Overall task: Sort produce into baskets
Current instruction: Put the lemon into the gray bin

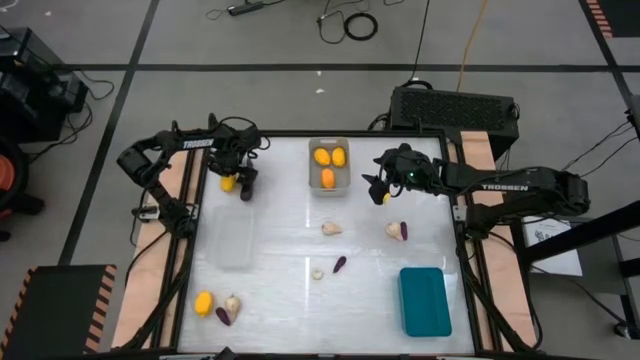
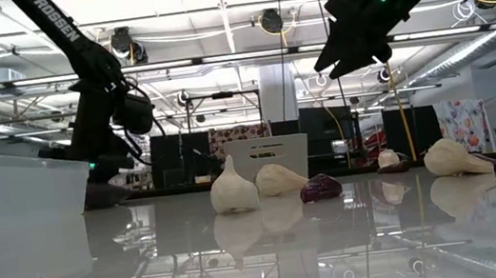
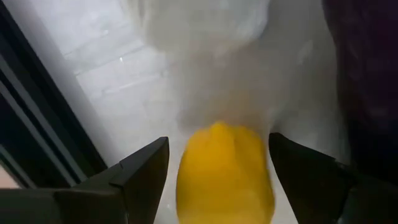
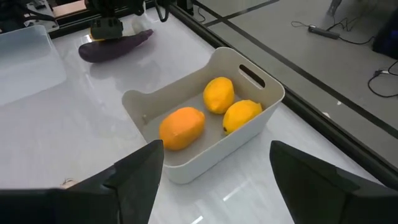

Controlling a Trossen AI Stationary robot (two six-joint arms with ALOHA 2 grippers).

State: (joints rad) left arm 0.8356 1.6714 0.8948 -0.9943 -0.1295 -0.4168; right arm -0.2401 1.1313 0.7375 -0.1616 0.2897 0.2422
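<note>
My left gripper (image 1: 240, 181) is down at the table's far left, open. Its fingers stand on either side of a yellow fruit (image 3: 225, 174), which lies on the table; it also shows in the high view (image 1: 228, 183). A dark purple eggplant (image 4: 115, 45) lies beside it. My right gripper (image 1: 380, 188) hangs open and empty above the table, just right of the grey basket (image 1: 312, 180). That basket holds three yellow-orange fruits (image 4: 214, 112). The clear basket (image 1: 230, 236) stands at the left. The teal basket (image 1: 425, 301) stands at the near right.
Loose on the table are garlic bulbs (image 1: 331, 228) (image 1: 317, 273), a garlic with an eggplant (image 1: 398, 231), and an eggplant (image 1: 340, 264). At the near left lie a yellow fruit (image 1: 204, 302), a garlic (image 1: 232, 303) and an eggplant (image 1: 223, 316). A black frame edges the table.
</note>
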